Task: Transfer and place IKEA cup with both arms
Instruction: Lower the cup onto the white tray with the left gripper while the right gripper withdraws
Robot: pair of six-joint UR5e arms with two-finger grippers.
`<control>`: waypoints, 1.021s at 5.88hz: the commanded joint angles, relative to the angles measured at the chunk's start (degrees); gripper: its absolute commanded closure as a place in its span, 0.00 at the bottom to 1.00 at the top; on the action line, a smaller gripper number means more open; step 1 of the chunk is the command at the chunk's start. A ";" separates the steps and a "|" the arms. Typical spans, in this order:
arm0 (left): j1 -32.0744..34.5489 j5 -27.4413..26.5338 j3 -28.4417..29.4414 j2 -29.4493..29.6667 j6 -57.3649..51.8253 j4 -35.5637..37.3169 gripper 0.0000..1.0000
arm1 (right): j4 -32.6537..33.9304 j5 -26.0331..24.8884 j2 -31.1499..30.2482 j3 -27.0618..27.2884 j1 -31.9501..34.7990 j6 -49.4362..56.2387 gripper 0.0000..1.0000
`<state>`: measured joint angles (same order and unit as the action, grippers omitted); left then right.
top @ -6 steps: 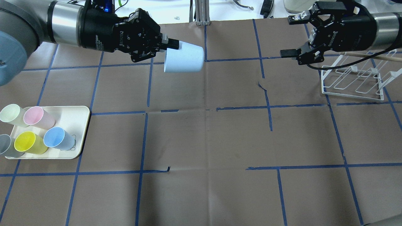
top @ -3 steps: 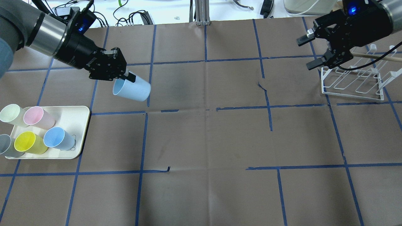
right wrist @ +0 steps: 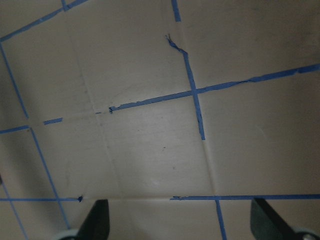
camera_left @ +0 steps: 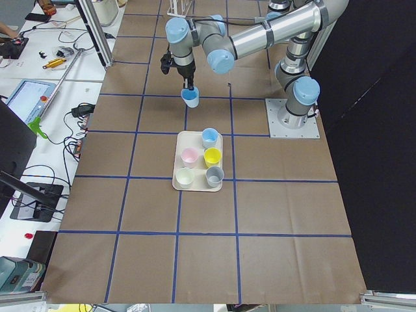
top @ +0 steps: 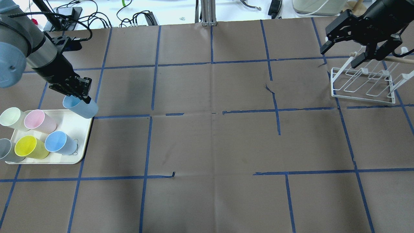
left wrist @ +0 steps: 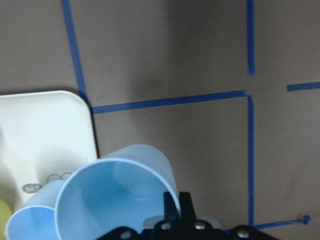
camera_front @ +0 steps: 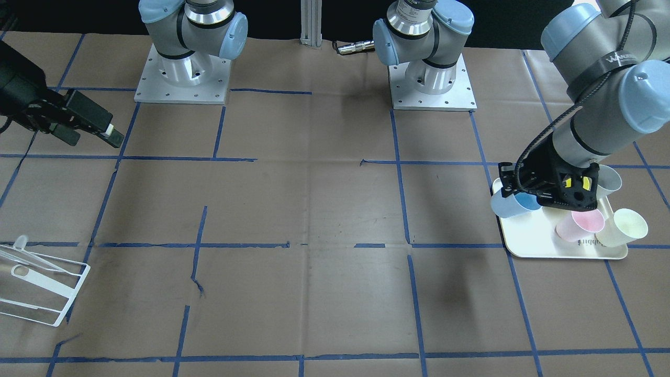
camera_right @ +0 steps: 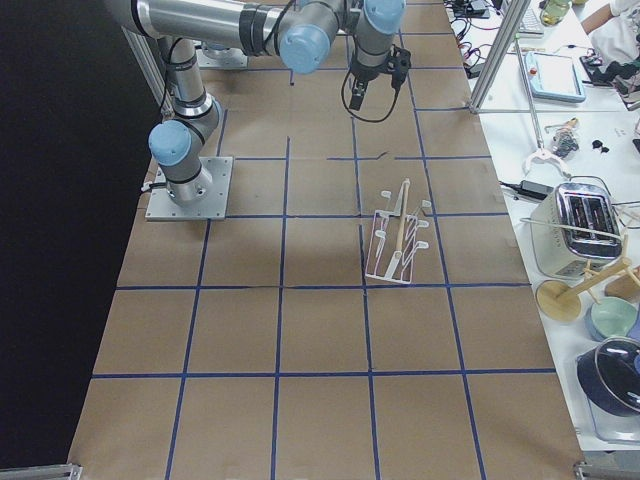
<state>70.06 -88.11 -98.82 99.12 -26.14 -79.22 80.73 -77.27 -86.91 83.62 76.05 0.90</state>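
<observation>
My left gripper [top: 77, 96] is shut on the rim of the IKEA cup [top: 84, 110], a pale blue tumbler. It holds the cup mouth-up and slightly tilted, just above the far right corner of the cream tray [top: 79, 124]. In the left wrist view the cup [left wrist: 110, 190] hangs over the tray's edge [left wrist: 45, 130], next to the second blue cup [left wrist: 27, 227]. In the front view the cup [camera_front: 503, 208] is at the tray's corner. My right gripper [top: 340, 54] is open and empty, high over the white rack [top: 365, 85]; its fingers [right wrist: 97, 220] stand wide apart.
On the tray stand a pale green cup [top: 11, 118], a pink cup [top: 38, 120], a grey cup [top: 5, 151], a yellow cup [top: 30, 147] and the other blue cup [top: 59, 143]. A wooden stick lies across the rack. Brown paper with a blue tape grid covers the table.
My left gripper has carried the cup from the table's far middle leftwards and down to the tray corner, turning it mouth-up. My right gripper has drawn back to the right, over the rack.
</observation>
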 commanded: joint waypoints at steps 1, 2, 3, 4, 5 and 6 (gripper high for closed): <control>-6.40 -1.97 -2.68 4.04 -9.23 9.82 1.00 | 3.99 -11.54 -1.16 0.22 10.30 -9.65 0.00; -6.69 -2.24 -2.69 7.29 -10.58 12.57 1.00 | 4.70 -11.41 -1.33 0.57 11.21 -9.95 0.00; -6.78 -5.12 -2.69 9.76 -10.42 13.03 0.99 | 4.70 -10.89 -1.50 0.66 11.31 -9.34 0.00; -6.87 -6.10 -2.69 10.39 -10.24 12.86 0.99 | 4.79 -10.53 -1.94 0.58 12.01 -9.16 0.00; -6.87 -6.20 -2.69 11.61 -10.16 12.69 0.98 | 4.62 -10.53 -2.03 0.58 12.80 -9.16 0.00; -6.87 -6.20 -2.69 11.02 -9.98 12.16 0.95 | 4.35 -10.53 -2.03 0.58 13.67 -9.16 0.00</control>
<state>63.22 -94.18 -101.51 110.19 -36.27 -66.67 85.29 -87.83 -88.90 84.20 88.89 -8.28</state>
